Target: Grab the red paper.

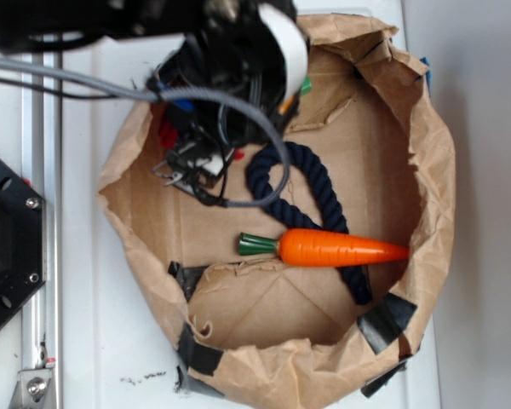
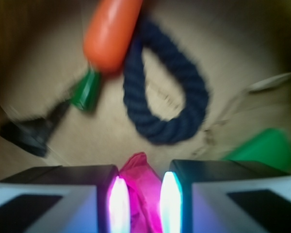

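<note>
Gripper (image 2: 140,204) fills the wrist view's bottom edge, its jaws narrow around the red paper (image 2: 141,187); beyond lie a navy rope (image 2: 160,121), carrot (image 2: 110,34) and green block (image 2: 264,145). Exterior view: the arm hides most of the paper (image 1: 165,132) at the paper tray's (image 1: 434,170) upper left, apart from the carrot (image 1: 341,249).

carrot (image 1: 341,248) — glossy smooth plastic | rope (image 1: 277,183) — twisted matt cord | bag (image 1: 434,162) — creased brown paper
</note>
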Motion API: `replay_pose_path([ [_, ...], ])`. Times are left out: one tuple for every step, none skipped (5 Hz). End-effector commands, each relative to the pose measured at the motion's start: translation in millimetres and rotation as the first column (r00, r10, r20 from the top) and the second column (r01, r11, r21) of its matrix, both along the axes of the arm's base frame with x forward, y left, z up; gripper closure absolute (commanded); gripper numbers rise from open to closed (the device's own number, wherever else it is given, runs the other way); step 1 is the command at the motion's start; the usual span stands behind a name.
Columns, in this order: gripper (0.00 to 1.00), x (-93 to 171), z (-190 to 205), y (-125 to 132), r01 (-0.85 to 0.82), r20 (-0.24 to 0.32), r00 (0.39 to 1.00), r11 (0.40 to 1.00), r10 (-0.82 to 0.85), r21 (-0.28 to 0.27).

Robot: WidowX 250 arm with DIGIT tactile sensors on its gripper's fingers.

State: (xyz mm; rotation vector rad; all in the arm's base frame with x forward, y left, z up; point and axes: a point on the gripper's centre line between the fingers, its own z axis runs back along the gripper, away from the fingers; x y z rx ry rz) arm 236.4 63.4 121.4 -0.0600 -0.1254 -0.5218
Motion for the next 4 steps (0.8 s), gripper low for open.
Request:
replay_pose_path([
  [1.0, 17.9, 82.7, 2.8, -0.294, 0.049, 0.955, 0.956, 0.293, 0.008],
  [1.0, 17.4, 93.1, -0.1, -0.359, 0.065, 0.931, 0.933, 0.359, -0.012],
  [1.0, 18.0, 94.2, -2.1, -0.401, 0.078, 0.911, 0.915, 0.404, -0.051],
  [1.0, 20.6, 95.0, 0.0, -0.365, 0.053, 0.929, 0.93, 0.367, -0.05],
])
